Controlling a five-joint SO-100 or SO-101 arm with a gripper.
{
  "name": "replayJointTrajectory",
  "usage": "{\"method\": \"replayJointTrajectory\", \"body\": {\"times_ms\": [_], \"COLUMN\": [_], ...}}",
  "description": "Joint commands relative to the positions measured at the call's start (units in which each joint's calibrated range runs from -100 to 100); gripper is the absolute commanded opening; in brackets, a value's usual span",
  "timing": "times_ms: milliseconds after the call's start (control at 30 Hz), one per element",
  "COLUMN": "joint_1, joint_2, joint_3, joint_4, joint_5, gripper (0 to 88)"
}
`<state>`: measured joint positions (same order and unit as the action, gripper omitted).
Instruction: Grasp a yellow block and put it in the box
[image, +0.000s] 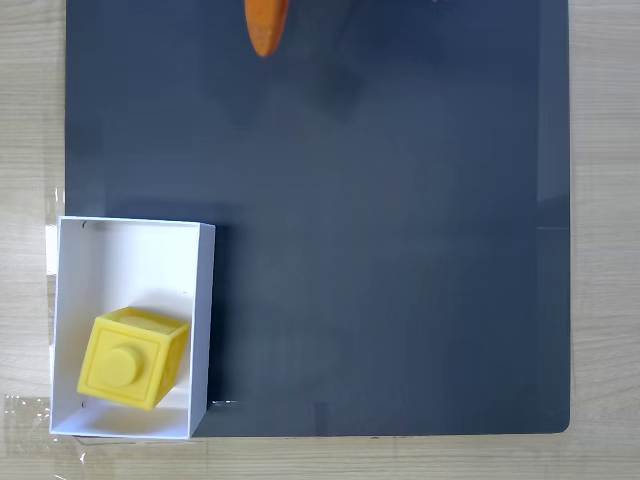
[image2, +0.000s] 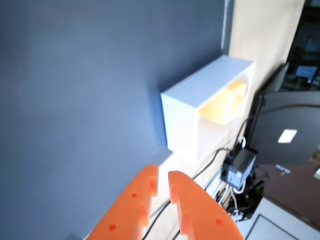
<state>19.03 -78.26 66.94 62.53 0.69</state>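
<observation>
The orange pincer hangs in the air in the wrist view, its two fingers drawn nearly together with only a thin slit between them and nothing held. In the fixed view its orange tip pokes in at the far edge of the dark grey mat, well apart from the box.

Little looks left to go wrong with the placing itself, since the block already sits inside. The remaining risk, as a judgement, lies in the arm's travel: a low sweep back toward the near-left corner could clip the box's thin wall and shove or tip it, as it seems light and stands right at the mat's edge on the pale wooden surface. Cables and a black power adapter lie just beyond the surface's edge in the wrist view, and a wide swing that way could snag them.

The white box stands at the near-left corner of the mat, open-topped and longer than wide. The yellow block rests inside, toward the box's near end, turned slightly askew to the walls. It is a bright yellow plastic cube with one round stud on the top face, framed by a raised square border. In the wrist view only a yellow glow shows within the box's white walls.
</observation>
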Motion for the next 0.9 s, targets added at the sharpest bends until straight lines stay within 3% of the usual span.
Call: {"method": "replayJointTrajectory", "body": {"times_ms": [0,200,367,867], "joint_1": [-0.9,-0.4,-0.8,-0.8], "joint_2": [-14.8,-20.1,-20.6,-20.6], "joint_3": [13.0,24.5,25.0,24.7], "joint_4": [0.2,0.6,11.6,11.6], "joint_5": [0.2,0.2,0.2,-0.1], "gripper": [2.9,2.9,2.3,2.2]}}
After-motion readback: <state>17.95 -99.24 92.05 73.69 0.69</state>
